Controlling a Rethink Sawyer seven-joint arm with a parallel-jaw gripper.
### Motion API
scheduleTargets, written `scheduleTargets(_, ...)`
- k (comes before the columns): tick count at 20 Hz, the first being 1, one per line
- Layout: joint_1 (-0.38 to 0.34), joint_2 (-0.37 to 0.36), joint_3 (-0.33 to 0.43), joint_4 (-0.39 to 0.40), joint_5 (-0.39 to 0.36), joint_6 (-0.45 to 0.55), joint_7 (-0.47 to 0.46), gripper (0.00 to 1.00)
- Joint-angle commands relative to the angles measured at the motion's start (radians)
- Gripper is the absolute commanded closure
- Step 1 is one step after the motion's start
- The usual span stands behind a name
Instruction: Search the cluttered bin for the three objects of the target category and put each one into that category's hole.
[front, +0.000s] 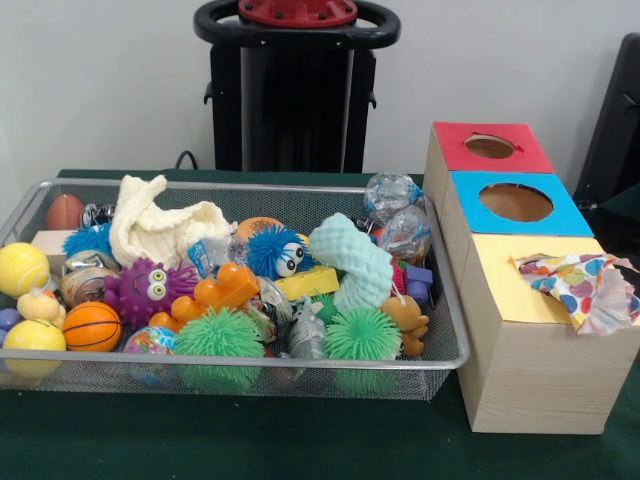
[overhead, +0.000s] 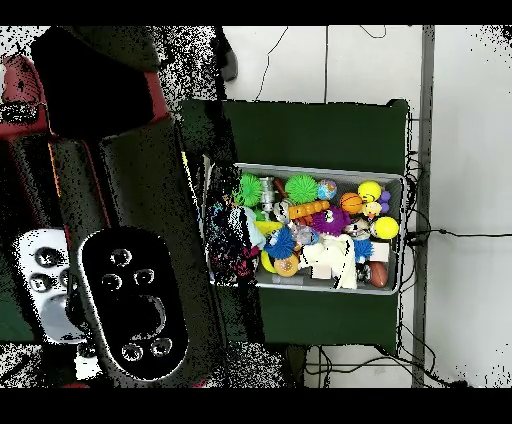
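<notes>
- Front view: wire-mesh bin (front: 437, 290) is sitting across the left and centre of the frame, packed with toys.
- Polka-dot cloth (front: 580, 285) is lying on the yellow-faced box (front: 520, 330) at right, bunched over the spot where its hole would be and hanging over the box's right edge; the hole itself is hidden under the cloth.
- No other polka-dot bunch is showing among the clutter in either view.
- Blue-faced box's hole (front: 516, 202) and red-faced box's hole (front: 490, 146) are sitting behind it, toward upper right.
- Cream knitted cloth (front: 160, 228) is draping over toys in the bin's upper left; crumpled plastic bottles are sitting in its upper right corner.
- Robot pedestal (front: 296, 90) is standing at top centre; no gripper is showing there.
- Overhead view: arm (overhead: 130, 240) is filling the left half of the frame, covering the boxes and the bin's left edge; can't tell the end effector's state, fingers aren't visible.
</notes>
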Motion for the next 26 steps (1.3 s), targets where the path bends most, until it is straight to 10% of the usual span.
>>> scheduleTargets(1, -0.096, 0.119, -0.415, -0.028, 0.352, 0.057, 0.017, 1.0)
scheduleTargets(7, -0.151, 0.16, -0.689, -0.023, 0.648, 0.025, 0.016, 1.0)
scheduleTargets(12, -0.198, 0.15, -0.778, -0.013, 0.701, 0.062, -0.018, 1.0)
scheduleTargets(18, -0.126, 0.109, -0.539, 0.116, 0.424, 0.041, -0.055, 1.0)
scheduleTargets(26, 0.067, -0.075, -0.299, 0.556, 0.147, -0.119, -0.136, 1.0)
